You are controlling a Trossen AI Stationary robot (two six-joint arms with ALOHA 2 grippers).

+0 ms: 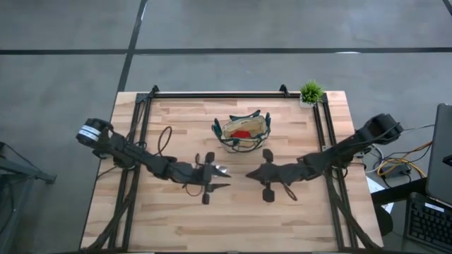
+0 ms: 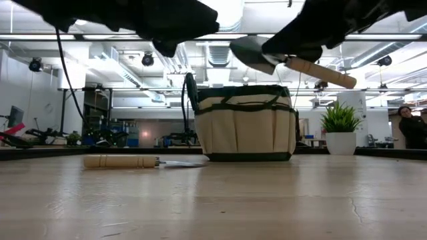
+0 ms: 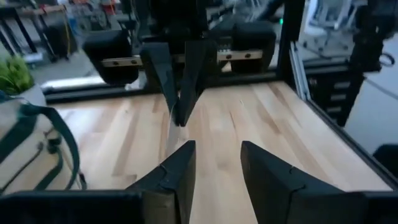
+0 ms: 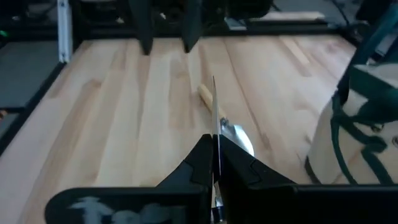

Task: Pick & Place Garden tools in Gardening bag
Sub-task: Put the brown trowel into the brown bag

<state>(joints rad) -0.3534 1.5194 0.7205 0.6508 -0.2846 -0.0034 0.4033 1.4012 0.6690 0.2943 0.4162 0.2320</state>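
Note:
The tan gardening bag (image 1: 244, 132) with green trim stands on its base at the table's far middle, and a red item (image 1: 242, 133) lies inside it. My right gripper (image 4: 214, 163) is shut on a wooden-handled trowel (image 2: 293, 61), held in the air in front of the bag (image 2: 245, 123). A second trowel (image 2: 133, 161) lies flat on the table; it also shows in the right wrist view (image 4: 219, 118). My left gripper (image 3: 217, 163) hovers open and empty above this trowel and faces the right gripper. No shears show. My right gripper pinches the trowel between its two fingers where the blade meets the handle. The gripper itself hides that spot in the low view. The blade's thin edge (image 4: 214, 124) sticks out forward past the fingertips. The trowel is clear of the table and tilted, blade (image 2: 253, 50) up, handle (image 2: 323, 73) down.
A small potted plant (image 1: 311, 92) stands at the table's far right corner. A dark rail frame (image 1: 219, 94) runs along the far edge and both sides. Bare wood (image 1: 233, 226) lies toward the near edge. A person (image 2: 410, 127) shows in the room beyond.

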